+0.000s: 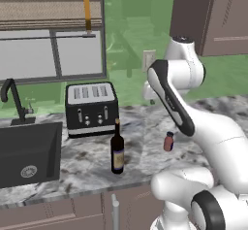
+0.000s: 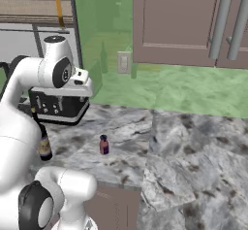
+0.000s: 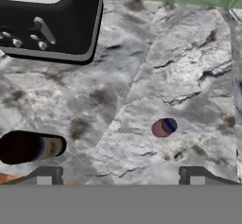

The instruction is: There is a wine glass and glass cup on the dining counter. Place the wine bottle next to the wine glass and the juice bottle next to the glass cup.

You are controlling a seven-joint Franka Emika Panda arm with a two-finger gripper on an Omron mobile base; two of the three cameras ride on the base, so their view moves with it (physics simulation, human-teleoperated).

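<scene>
The wine bottle [image 1: 117, 151] [image 2: 44, 146], dark with a pale label, stands upright on the marbled worktop [image 1: 87, 163] in front of the toaster. To its right stands the juice bottle [image 1: 168, 141] [image 2: 103, 145], small and reddish with a dark blue cap. My gripper [image 3: 120, 178] hangs open high above the worktop and looks straight down, holding nothing. From there the juice bottle [image 3: 163, 127] sits a little right of centre, and the wine bottle [image 3: 30, 146] is at the lower left. The wine glass, the glass cup and the dining counter are out of view.
A black and silver toaster [image 1: 92, 108] [image 3: 52, 24] stands against the back wall. A black sink [image 1: 26, 151] with a dark faucet [image 1: 12, 98] lies to the left. Brown wall cabinets [image 2: 193, 20] hang at the upper right. The worktop's front edge runs close in front of the bottles.
</scene>
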